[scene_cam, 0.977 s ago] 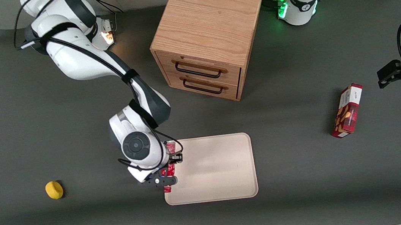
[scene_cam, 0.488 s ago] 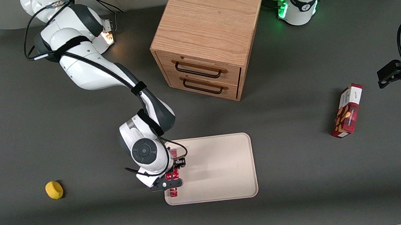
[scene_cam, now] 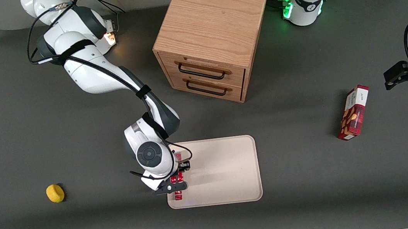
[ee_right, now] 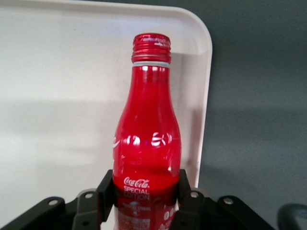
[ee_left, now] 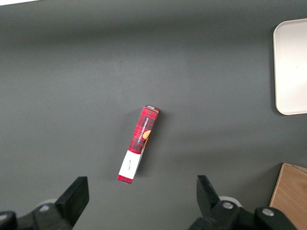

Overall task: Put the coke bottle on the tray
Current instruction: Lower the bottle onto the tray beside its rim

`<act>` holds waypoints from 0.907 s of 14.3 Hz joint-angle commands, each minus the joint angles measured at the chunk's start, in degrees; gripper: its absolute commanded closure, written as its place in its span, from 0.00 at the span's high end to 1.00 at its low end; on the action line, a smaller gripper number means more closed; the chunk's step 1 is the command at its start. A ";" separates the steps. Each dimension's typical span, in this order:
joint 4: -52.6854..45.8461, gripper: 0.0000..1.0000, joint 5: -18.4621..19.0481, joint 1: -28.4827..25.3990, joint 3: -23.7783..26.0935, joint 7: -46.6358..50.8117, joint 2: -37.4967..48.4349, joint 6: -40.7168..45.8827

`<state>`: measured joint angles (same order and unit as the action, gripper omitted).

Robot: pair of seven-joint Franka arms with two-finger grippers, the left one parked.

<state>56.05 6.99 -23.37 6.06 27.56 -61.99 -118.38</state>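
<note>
My right gripper point(scene_cam: 176, 179) is shut on the coke bottle point(scene_cam: 177, 187), a slim red bottle with white lettering. It holds the bottle over the edge of the beige tray point(scene_cam: 226, 170) that lies toward the working arm's end of the table. In the right wrist view the black fingers point(ee_right: 106, 191) clamp the lower body of the coke bottle point(ee_right: 147, 139). Its red cap points out over the tray point(ee_right: 62, 96), close to a rounded corner. I cannot tell whether the bottle touches the tray.
A wooden two-drawer cabinet point(scene_cam: 214, 37) stands farther from the front camera than the tray. A red and white snack box point(scene_cam: 353, 112) lies toward the parked arm's end and shows in the left wrist view point(ee_left: 138, 145). A yellow object point(scene_cam: 55, 193) sits toward the working arm's end.
My right gripper has lowered the coke bottle at the tray's edge. The tray and other things have not moved.
</note>
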 commanded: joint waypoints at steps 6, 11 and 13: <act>-2.26 1.00 2.33 -1.07 -0.79 -0.58 -1.21 0.17; -2.17 1.00 2.33 -1.07 -0.79 -0.49 -1.21 0.17; -2.17 1.00 2.33 -0.98 -0.79 -0.49 -1.21 0.17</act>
<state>55.99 8.60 -23.64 5.93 27.52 -62.05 -118.39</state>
